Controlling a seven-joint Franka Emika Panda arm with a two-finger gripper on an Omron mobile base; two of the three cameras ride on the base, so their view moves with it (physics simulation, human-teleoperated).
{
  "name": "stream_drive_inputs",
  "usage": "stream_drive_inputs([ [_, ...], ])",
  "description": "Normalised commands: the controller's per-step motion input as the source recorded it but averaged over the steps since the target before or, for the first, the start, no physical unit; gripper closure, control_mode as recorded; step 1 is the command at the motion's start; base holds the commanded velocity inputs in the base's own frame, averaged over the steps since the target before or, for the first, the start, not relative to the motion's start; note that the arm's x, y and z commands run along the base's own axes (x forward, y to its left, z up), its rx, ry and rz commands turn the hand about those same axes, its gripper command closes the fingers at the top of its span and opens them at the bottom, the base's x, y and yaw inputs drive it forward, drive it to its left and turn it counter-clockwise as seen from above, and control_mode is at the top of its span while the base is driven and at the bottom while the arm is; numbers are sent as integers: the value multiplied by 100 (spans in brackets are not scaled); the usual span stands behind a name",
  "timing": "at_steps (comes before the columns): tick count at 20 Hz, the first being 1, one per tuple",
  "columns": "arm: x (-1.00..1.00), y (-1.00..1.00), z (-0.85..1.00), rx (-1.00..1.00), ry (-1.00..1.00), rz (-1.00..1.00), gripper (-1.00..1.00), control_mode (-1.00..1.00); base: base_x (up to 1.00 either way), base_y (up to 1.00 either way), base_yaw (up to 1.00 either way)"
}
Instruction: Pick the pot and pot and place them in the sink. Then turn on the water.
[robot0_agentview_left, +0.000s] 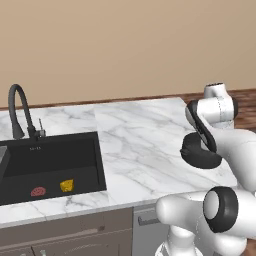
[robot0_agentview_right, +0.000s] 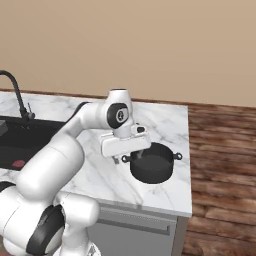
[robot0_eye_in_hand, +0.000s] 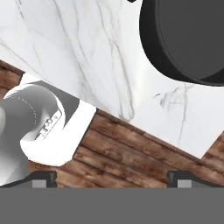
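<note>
Dark pot (robot0_agentview_right: 151, 167) sits on the marble counter (robot0_agentview_right: 165, 127) near its end, just below and beside the gripper (robot0_agentview_right: 134, 155), not held. Jaws fully spread, empty. Judging by looks: rigid metal, moderately heavy, smooth wall, likely slippery. Body is too wide for the jaws; best hold is the thin rim or a loop handle (robot0_agentview_right: 177, 156). Sink (robot0_agentview_left: 50, 165) lies well off past the pot-free side of the jaws, faucet (robot0_agentview_left: 20, 112) behind it.

A dark pot (robot0_eye_in_hand: 188, 39) sits on the white marble counter (robot0_eye_in_hand: 87, 57) above wood flooring (robot0_eye_in_hand: 131, 153), pincer (robot0_eye_in_hand: 112, 177) tips wide apart.
</note>
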Motion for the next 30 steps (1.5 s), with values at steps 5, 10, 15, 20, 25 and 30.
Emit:
stream_drive_inputs([
  [5, -6, -7, -2, 0, 5, 15, -100, -100, 0, 0, 0],
  [10, -10, -11, -1, 0, 2, 13, -100, -100, 0, 0, 0],
  [15, -15, -12, -7, 4, 2, 11, -100, -100, 0, 0, 0],
  [20, -6, -1, -14, 5, 2, 12, -100, -100, 0, 0, 0],
  [25, 0, 0, -17, 8, 0, 15, -100, -100, 0, 0, 0],
  [30, 0, 0, -16, 10, 0, 16, -100, -100, 0, 0, 0],
])
